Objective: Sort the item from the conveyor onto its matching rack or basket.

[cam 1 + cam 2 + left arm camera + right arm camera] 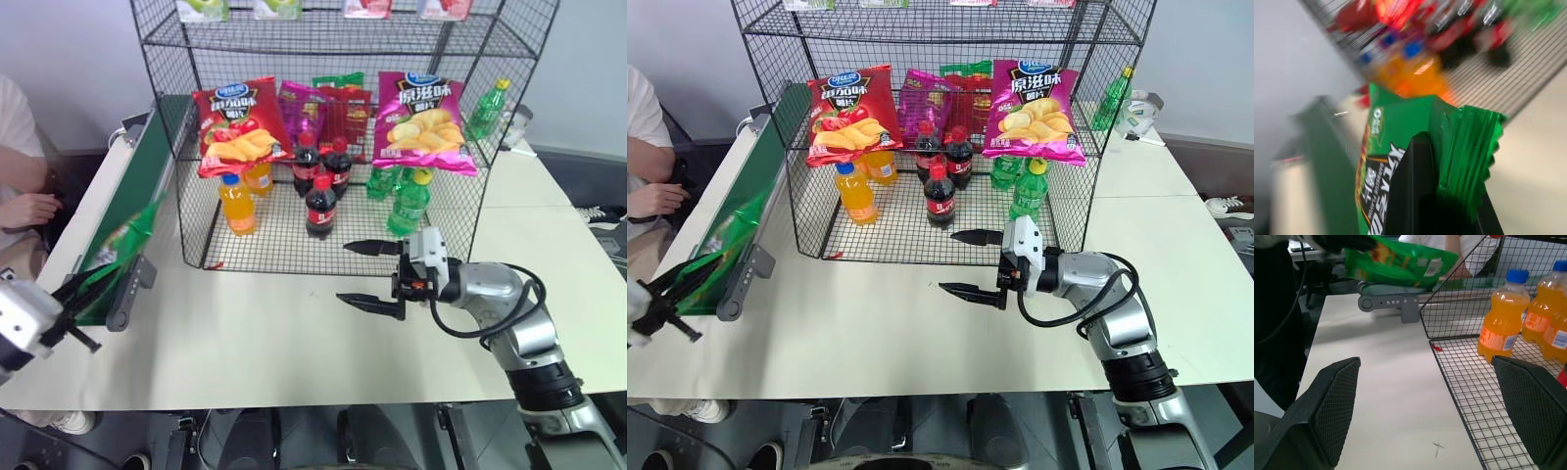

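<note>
A pale table [294,362] is carrying a tall black wire-mesh rack [186,166] at its far side and a green conveyor [147,157] running along the robot's left edge. A person's hand [29,209] is resting beyond the belt on that side. On the rack's lower tier, orange drink bottles [238,204], cola bottles [321,204] and green bottles [409,201] are standing upright, while a red crisp bag [235,122] and a magenta crisp bag [423,119] are hanging in front of the tier above.

The left gripper [71,311] is clamping the green crisp bag [118,257] at the near end of the conveyor; in the left wrist view its black fingers [1415,191] are pinching the bag's crimped edge. The bag is hanging tilted over the belt's near end, just beside the silver frame, well apart from the rack.

The right gripper [374,275] is hovering above the table just in front of the rack, pointing toward the robot's left, with its two black fingers [372,248] spread wide and nothing between them. In the right wrist view, the mesh-faced pads [1337,401] are standing far apart, framing the table and the rack's corner.
</note>
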### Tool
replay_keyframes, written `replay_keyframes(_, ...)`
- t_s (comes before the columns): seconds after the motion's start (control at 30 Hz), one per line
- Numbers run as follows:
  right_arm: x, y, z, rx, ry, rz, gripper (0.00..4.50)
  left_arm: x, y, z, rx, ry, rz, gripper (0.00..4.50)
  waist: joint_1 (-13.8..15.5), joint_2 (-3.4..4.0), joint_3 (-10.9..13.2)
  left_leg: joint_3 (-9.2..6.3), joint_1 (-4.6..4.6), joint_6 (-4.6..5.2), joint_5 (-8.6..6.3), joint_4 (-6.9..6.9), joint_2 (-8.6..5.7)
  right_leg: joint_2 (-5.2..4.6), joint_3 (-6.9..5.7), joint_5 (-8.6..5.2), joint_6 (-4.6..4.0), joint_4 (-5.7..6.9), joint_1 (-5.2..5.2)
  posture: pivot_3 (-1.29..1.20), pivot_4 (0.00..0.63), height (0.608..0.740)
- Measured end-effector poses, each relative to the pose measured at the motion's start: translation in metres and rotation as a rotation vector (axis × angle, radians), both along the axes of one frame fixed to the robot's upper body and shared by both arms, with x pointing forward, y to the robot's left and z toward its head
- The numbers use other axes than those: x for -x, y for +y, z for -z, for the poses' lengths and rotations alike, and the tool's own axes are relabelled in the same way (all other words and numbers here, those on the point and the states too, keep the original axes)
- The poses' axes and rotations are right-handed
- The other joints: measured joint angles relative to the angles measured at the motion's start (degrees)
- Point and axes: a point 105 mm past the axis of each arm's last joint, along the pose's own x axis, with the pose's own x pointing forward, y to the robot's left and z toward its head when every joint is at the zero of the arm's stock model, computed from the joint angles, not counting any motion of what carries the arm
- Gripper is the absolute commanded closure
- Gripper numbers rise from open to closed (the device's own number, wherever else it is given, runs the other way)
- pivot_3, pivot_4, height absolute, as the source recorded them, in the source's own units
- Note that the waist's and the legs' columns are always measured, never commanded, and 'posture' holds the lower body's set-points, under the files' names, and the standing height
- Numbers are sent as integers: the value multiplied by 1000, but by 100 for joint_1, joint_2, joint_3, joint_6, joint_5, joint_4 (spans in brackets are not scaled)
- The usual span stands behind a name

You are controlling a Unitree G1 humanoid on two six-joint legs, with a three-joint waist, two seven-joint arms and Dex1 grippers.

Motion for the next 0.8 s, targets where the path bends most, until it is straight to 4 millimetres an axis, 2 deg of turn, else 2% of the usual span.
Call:
replay_keyframes(0.07, -2, 1, -4, -7, -9, -4, 0, 5, -7, -15, 85, 41, 61, 4441, 2, -1, 0, 0, 2, 1, 0, 4, -1, 2, 0, 0, 0, -1, 7, 0, 150, 739)
replay_keyframes(0.27, -3, 2, -5, -9, -8, -6, 0, 17, -38, -35, 333, 238, 250, 4441, 15, 0, 0, -1, 2, 2, 0, 7, -5, 6, 0, 1, 2, -5, 12, 0, 150, 739)
replay_keyframes(0.47, -2, 2, -4, -18, 13, -7, 0, 23, -64, -35, 408, 390, 380, 4441, 9, 0, 0, -2, 5, 3, 1, 8, -4, 18, 1, 1, 3, -2, 13, 0, 150, 739)
replay_keyframes(0.6, 1, 4, -8, -99, 150, -31, 0, 23, -87, -44, 448, 430, 528, 4441, 32, 4, 3, -5, 5, 3, 1, 12, -5, 17, 0, 1, 2, 0, 17, 0, 150, 739)
replay_keyframes(0.7, 9, 5, -11, -169, 318, -89, 0, 21, -104, -52, 522, 478, 669, 4441, 36, 4, 3, -8, 6, 3, 1, 12, -4, 18, 0, 1, 3, -1, 19, 0, 150, 739)
replay_keyframes(0.8, 15, 8, -10, -209, 453, -135, 0, 17, -115, -63, 575, 493, 770, 4441, 20, 4, 3, -9, 4, 3, 1, 12, -4, 18, 0, 1, 3, 0, 16, 0, 150, 739)
